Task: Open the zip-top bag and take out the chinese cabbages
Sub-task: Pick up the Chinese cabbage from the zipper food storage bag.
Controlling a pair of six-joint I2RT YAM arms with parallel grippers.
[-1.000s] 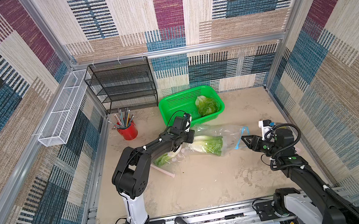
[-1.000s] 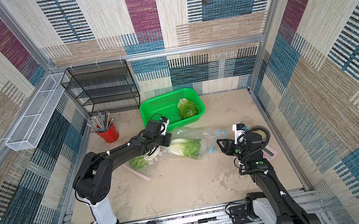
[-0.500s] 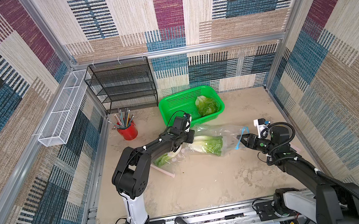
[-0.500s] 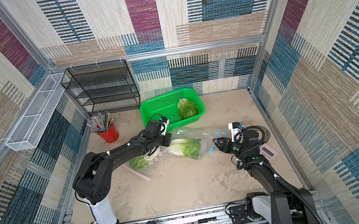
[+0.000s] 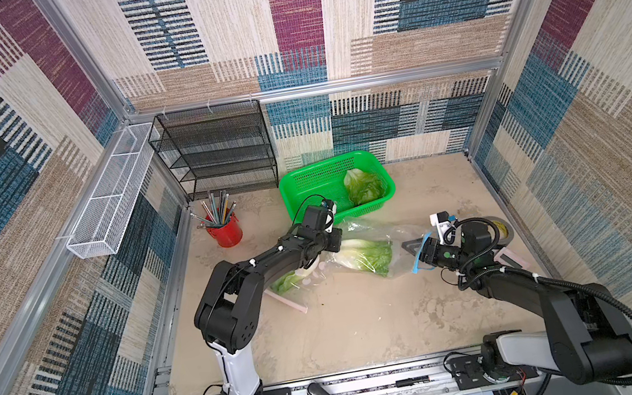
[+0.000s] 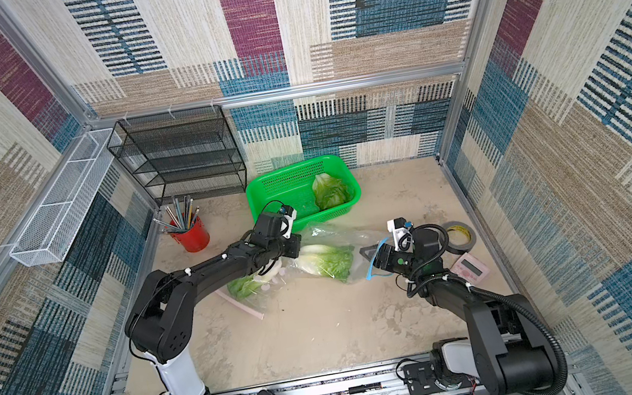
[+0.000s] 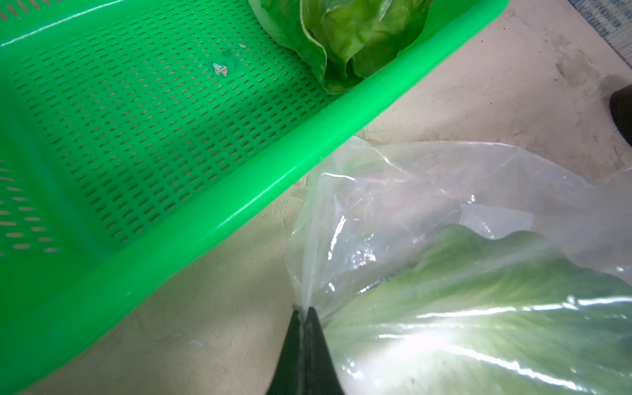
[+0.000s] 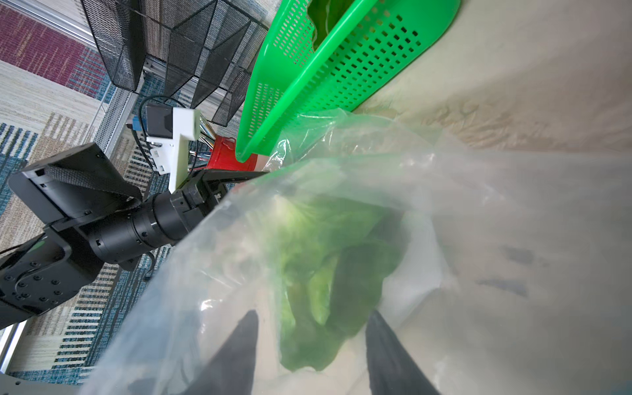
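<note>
Softly crumpled clear bag (image 5: 377,229), crinkly cabbage (image 5: 368,256)

I look down on a beige, mottled tabletop (image 5: 366,326). At its back edge a black mesh rack (image 5: 215,149) stands against the wall. A red cup (image 5: 225,234) of pencils sits just in front of the rack, and a green basket (image 5: 297,197) sits beside it. The zip-top bag (image 5: 403,236) lies across the middle, just in front of the basket. Near the right wall I see a roll of tape (image 6: 468,243), with a small pink device (image 6: 470,267) close by.
</note>
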